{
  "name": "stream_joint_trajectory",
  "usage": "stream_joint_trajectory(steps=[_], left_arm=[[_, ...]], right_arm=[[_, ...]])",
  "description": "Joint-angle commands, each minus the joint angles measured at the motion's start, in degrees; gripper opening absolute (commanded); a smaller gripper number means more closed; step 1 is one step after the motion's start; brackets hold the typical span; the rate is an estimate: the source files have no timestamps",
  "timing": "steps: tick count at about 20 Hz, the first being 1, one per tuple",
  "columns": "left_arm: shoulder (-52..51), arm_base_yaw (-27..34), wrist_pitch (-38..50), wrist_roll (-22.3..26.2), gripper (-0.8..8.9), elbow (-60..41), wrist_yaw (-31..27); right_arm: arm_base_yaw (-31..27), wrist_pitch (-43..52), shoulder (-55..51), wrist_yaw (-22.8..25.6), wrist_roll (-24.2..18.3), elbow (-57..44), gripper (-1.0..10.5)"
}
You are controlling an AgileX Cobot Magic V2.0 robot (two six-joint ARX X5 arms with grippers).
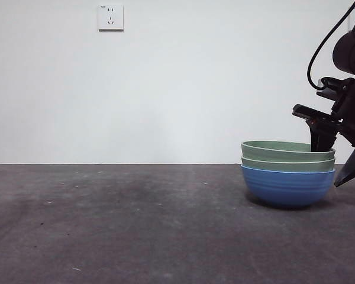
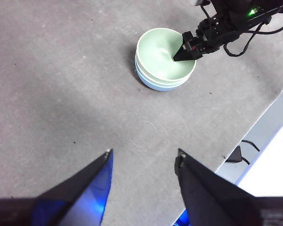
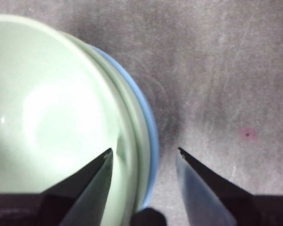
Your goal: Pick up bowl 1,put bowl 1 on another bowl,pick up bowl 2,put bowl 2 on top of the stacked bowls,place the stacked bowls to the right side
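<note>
The stacked bowls (image 1: 288, 173) are three round ridged bowls nested together: the blue bowl (image 1: 287, 188) at the bottom, faintly ribbed and slightly wider, and two matching pale sage green bowls (image 1: 287, 156) inside it, their rims stepped one above the other. The stack rests on the dark grey table (image 1: 136, 225), well to the right in the front view, before a plain white wall with a white power socket (image 1: 110, 17) high up. The right gripper (image 3: 142, 151) straddles the stack's rim with its jaws part open, one inside the top green bowl and one outside the blue wall; neither visibly presses the rim. The left wrist view alone shows the table's edge and cables beyond it, and the smooth, empty inside of the top bowl. The left gripper (image 2: 142, 153) hangs high above bare table, well apart from the stack, its jaws part open and holding nothing.
</note>
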Motion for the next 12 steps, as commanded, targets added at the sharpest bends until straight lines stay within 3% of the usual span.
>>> stream_joint_trajectory(steps=[1, 7, 12], left_arm=[[-0.1, -0.2, 0.1, 0.7, 2.25, 0.0, -0.1], [-0.1, -0.2, 0.1, 1.0, 2.24, 0.0, -0.1], [-0.1, -0.2, 0.1, 1.7, 2.23, 0.0, -0.1]], right_arm=[[0.0, 0.2, -1.6, -0.2, -1.5, -0.3, 2.2], [0.0, -6.4, -15.0, 0.0, -2.6, -0.3, 2.2], [0.6, -23.1, -29.1, 0.0, -6.5, -0.3, 2.2]])
